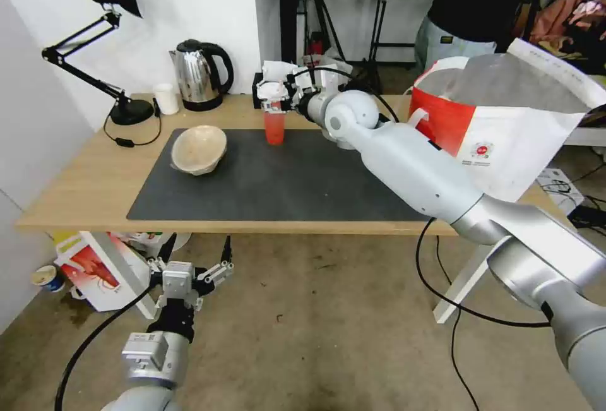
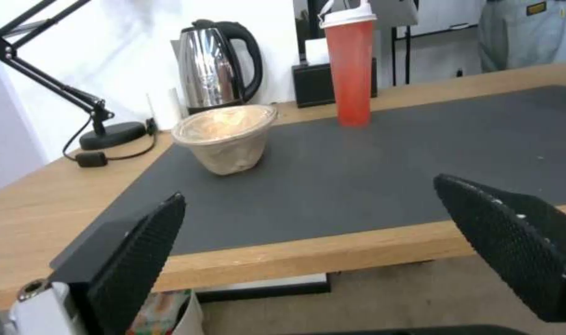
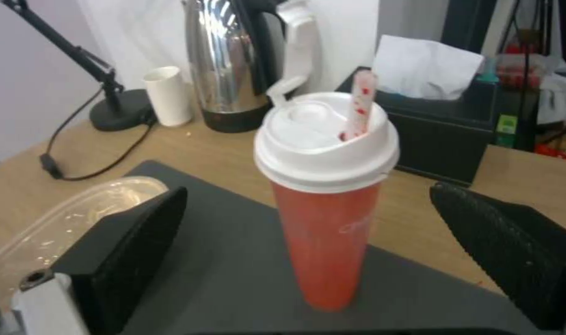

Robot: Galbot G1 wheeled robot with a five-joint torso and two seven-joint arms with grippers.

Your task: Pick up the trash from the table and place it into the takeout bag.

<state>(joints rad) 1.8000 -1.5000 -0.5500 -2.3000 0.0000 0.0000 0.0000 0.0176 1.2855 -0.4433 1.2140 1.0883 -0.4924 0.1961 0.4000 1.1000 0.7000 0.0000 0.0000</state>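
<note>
bowl [image 1: 199, 149] left of cup [image 1: 274, 122], on mat [image 1: 284, 184]

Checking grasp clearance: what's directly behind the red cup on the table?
Behind the red cup stands the black tissue box with a white tissue sticking up, on bare table past the mat's edge. The kettle stands off to one side. The cup hides part of the box's front.

kettle [image 1: 201, 75] and tissue box [image 3: 447, 128] behind cup [image 3: 326, 218]
</note>
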